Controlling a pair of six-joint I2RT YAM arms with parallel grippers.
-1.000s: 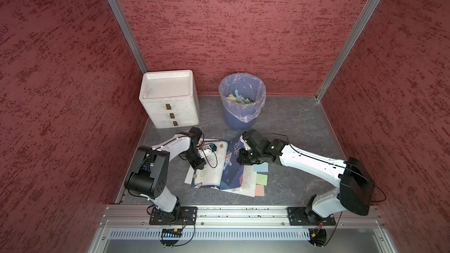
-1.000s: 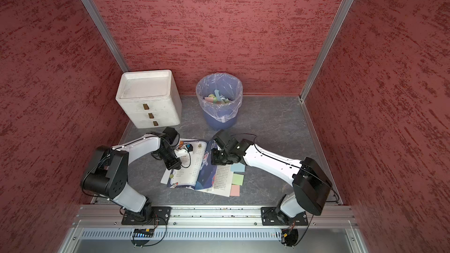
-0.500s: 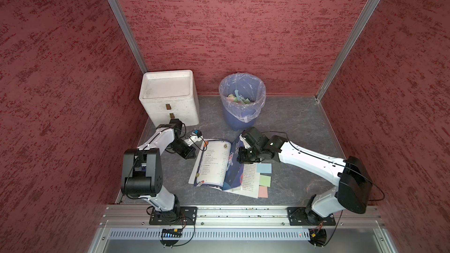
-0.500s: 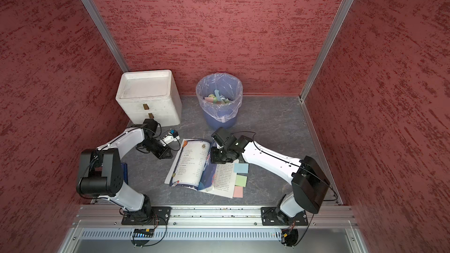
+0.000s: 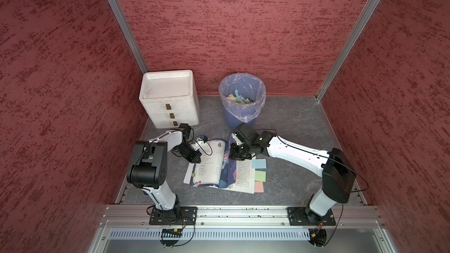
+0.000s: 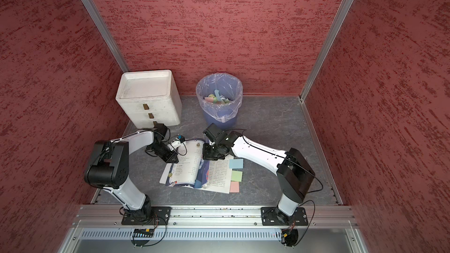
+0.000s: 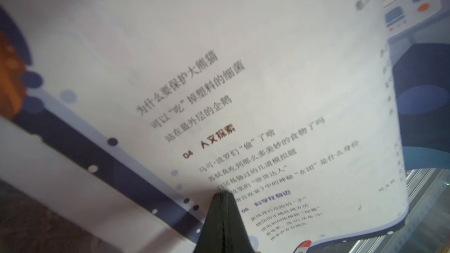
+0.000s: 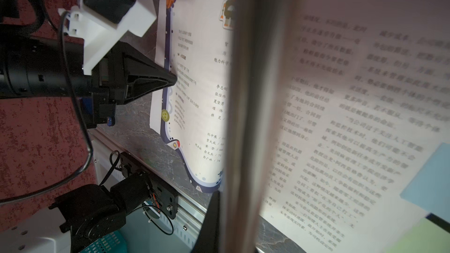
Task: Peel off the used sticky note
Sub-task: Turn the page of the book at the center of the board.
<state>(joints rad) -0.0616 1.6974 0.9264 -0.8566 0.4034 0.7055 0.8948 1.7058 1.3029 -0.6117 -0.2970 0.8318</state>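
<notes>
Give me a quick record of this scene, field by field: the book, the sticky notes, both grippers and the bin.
Book: open, with a raised page near the spine
Sticky notes: blue, green, pink, in a column along the right page's outer edge
Left gripper: shut, tip pressing the left page
Right gripper: shut on the raised page
Bin: behind the book, coloured paper inside

The black left gripper [image 7: 224, 197], its jaws pressed together, touches with its tip a white printed book page [image 7: 170, 45] beside the page's dark blue dotted border [image 7: 136, 174]. One edge of the page curls, and a dark blue illustrated page [image 7: 426, 98] shows behind it.
</notes>
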